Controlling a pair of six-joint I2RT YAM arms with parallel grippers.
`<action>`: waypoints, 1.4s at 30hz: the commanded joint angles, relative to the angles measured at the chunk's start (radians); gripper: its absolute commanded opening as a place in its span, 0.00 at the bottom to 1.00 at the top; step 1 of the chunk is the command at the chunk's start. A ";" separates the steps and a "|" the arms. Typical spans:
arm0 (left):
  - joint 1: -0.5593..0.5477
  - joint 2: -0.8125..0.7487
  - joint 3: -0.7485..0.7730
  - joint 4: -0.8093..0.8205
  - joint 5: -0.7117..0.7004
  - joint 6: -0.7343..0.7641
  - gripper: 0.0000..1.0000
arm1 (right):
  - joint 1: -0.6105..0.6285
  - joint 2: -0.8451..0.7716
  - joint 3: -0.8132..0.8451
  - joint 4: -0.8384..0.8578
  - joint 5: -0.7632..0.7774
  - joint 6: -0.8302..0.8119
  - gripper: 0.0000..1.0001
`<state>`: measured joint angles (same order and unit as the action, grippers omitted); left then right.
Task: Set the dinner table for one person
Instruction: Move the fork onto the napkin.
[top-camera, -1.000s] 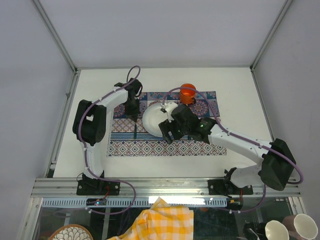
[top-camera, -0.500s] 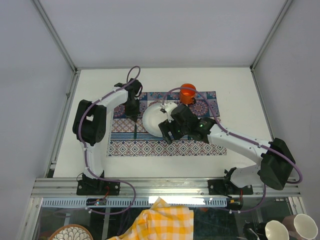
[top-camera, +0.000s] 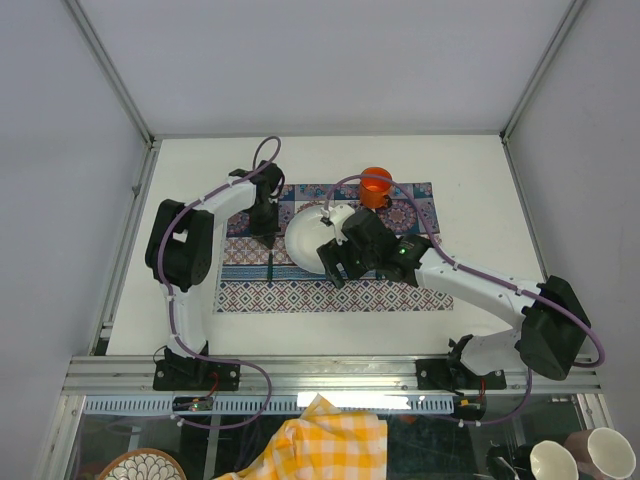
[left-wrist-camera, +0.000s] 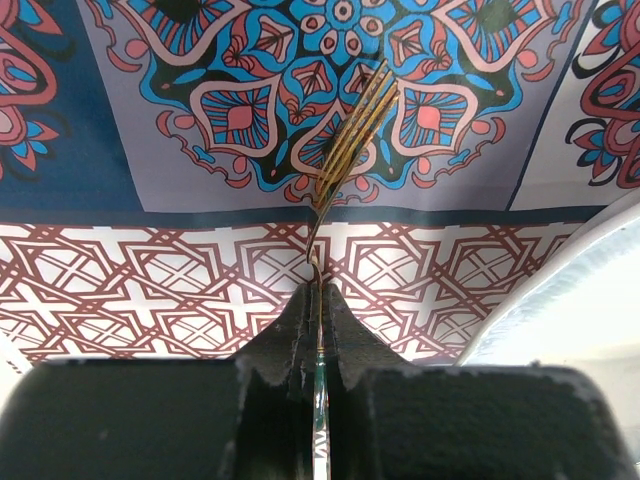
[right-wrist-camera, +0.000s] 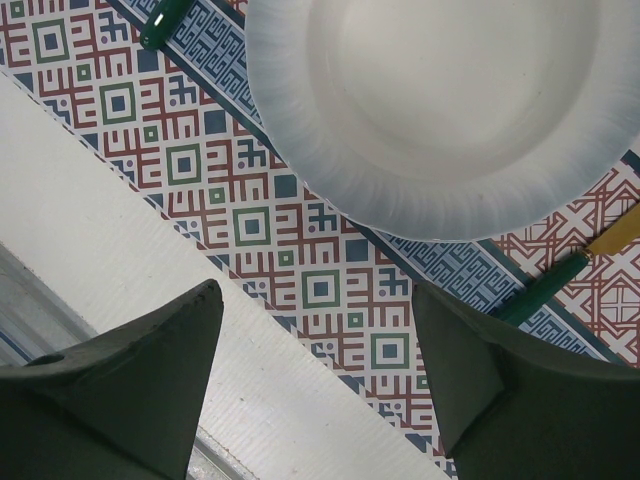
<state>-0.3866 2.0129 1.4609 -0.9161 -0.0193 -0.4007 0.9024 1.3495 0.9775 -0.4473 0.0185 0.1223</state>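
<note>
The white dinner table (top-camera: 450, 160) carries a blue-and-purple patterned cloth (top-camera: 300, 297). A white plate (top-camera: 305, 235) lies on the cloth, with an orange cup (top-camera: 376, 186) behind it. My left gripper (top-camera: 266, 228) is shut on a fork (top-camera: 271, 265) left of the plate. In the left wrist view the gripper (left-wrist-camera: 318, 295) pinches the fork's thin gold neck, just above the green handle, and the gold tines (left-wrist-camera: 355, 115) reach out over the cloth. My right gripper (top-camera: 338, 268) is open and empty at the plate's near edge. In the right wrist view it (right-wrist-camera: 315, 340) hangs over the cloth's near border, below the plate (right-wrist-camera: 450, 100).
A second green-handled, gold utensil (right-wrist-camera: 550, 285) lies on the cloth right of the plate. The fork's handle end (right-wrist-camera: 160, 25) shows at the plate's other side. Aluminium rails (top-camera: 120, 90) edge the table. A yellow checked cloth (top-camera: 320, 440) lies below the front rail.
My left gripper has shifted slightly toward the near side with the fork still in it. The right arm has hardly moved.
</note>
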 joint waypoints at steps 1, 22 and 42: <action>-0.007 -0.006 0.002 0.025 0.014 -0.010 0.06 | -0.005 0.001 0.032 0.029 -0.001 0.000 0.79; -0.009 -0.034 -0.004 0.005 -0.042 -0.019 0.99 | -0.005 0.020 0.036 0.030 -0.015 0.006 0.79; -0.010 -0.051 0.068 -0.079 -0.107 -0.010 0.99 | -0.006 0.022 0.032 0.036 -0.018 0.009 0.79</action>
<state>-0.3874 2.0121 1.4696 -0.9749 -0.0944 -0.4084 0.9005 1.3705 0.9775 -0.4473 0.0109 0.1230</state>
